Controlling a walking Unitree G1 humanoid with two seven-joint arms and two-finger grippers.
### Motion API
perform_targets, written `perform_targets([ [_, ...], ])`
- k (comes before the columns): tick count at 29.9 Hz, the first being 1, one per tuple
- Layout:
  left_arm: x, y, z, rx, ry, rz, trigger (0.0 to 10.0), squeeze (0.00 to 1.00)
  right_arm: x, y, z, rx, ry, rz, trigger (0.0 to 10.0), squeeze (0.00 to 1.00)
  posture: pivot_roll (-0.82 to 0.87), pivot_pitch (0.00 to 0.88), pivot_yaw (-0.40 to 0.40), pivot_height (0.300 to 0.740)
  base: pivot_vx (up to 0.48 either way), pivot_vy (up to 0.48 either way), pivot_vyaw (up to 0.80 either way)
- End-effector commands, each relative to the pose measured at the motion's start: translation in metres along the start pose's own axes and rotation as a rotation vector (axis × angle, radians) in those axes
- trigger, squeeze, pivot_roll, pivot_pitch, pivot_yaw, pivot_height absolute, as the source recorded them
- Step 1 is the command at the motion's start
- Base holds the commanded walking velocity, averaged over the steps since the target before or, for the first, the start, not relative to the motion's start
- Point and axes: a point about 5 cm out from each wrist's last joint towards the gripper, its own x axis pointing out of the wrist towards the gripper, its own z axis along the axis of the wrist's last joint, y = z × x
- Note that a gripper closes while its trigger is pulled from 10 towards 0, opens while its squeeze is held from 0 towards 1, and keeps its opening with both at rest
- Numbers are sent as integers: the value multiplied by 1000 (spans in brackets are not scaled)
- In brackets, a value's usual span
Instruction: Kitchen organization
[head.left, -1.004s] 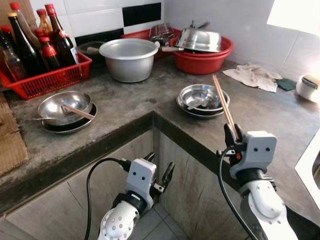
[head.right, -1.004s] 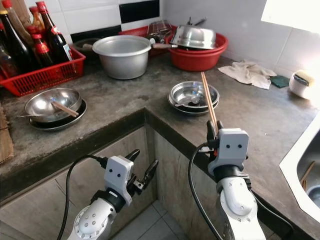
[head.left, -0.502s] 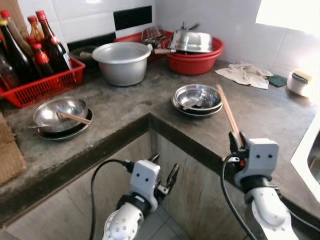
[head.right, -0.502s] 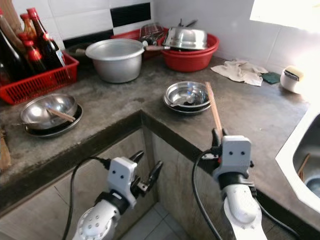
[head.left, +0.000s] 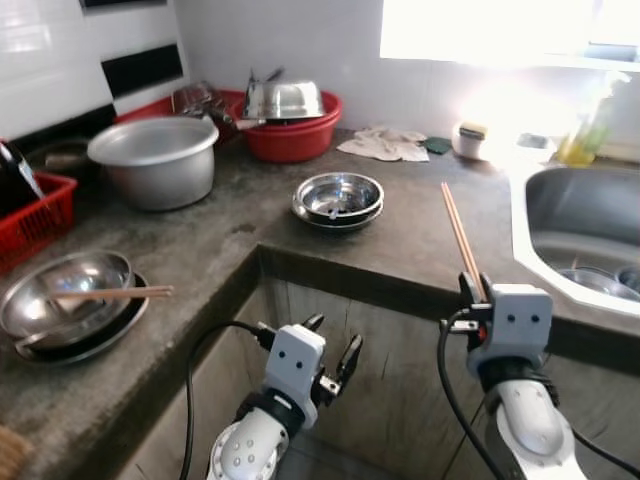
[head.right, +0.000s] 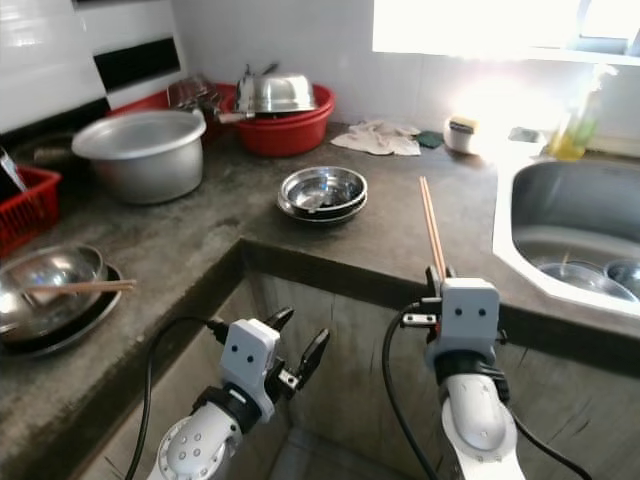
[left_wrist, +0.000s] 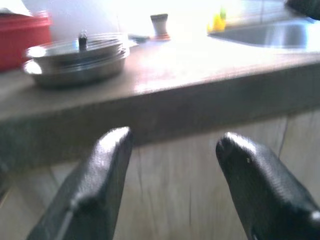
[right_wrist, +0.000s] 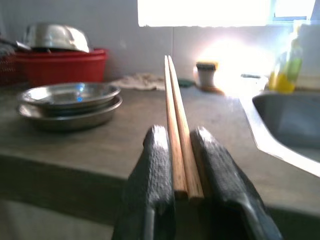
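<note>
My right gripper (right_wrist: 184, 155) is shut on a pair of wooden chopsticks (head.left: 459, 233) that stick up and forward over the grey counter's front edge (head.left: 400, 285). It is held in front of the counter, between the stacked steel bowls (head.left: 338, 198) and the steel sink (head.left: 585, 215). My left gripper (head.left: 335, 350) hangs open and holds nothing, low in front of the cabinet, below the counter corner. Another steel bowl on a dark plate (head.left: 60, 305) at the left holds one more pair of chopsticks (head.left: 110, 293).
A large aluminium pot (head.left: 153, 160), a red basin with a steel bowl (head.left: 288, 120), a rag (head.left: 383, 145), a small white cup (head.left: 468, 140) and a yellow soap bottle (head.left: 580, 135) stand along the back. A red basket corner (head.left: 25, 215) shows at far left.
The camera has swung to the right: the bottle basket mostly slid out of view and the sink came in. My right gripper still holds the chopsticks upright; the left stays open.
</note>
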Motion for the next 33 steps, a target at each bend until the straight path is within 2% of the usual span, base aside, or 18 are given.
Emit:
perform_targets([
  [1, 1, 0, 0, 21, 7, -5, 10000, 0, 2, 3, 4, -3, -16, 6, 0, 0, 102, 0, 0, 740, 289, -382, -788],
  [9, 2, 2, -1, 14, 15, 9, 10000, 0, 5, 3, 6, -12, -25, 1, 0, 0, 105, 0, 1, 740, 314, -360, -788],
  [13, 3, 5, -2, -7, 25, 41, 10000, 0, 6, 4, 6, -17, -29, 1, 0, 0, 107, 0, -3, 740, 0, 0, -794],
  [16, 2, 6, -1, 1, 23, 44, 10000, 0, 6, 7, 7, -22, -33, 29, 0, 0, 107, 0, -4, 740, 0, 0, 0],
  [17, 2, 5, -1, 6, 20, 43, 10000, 0, 7, 7, 7, -23, -33, 33, 4078, 0, 105, 0, -3, 740, 0, 0, 0],
  [18, 2, 5, 0, 14, 15, 40, 10000, 0, 7, 7, 8, -23, -31, 35, 10000, 0, 105, 0, -4, 740, 0, 0, 0],
  [33, 2, 4, 0, 28, 18, 40, 10000, 0, 24, 2, 18, -45, -57, 62, 10000, 0, 102, 0, -10, 740, 312, -355, 0],
])
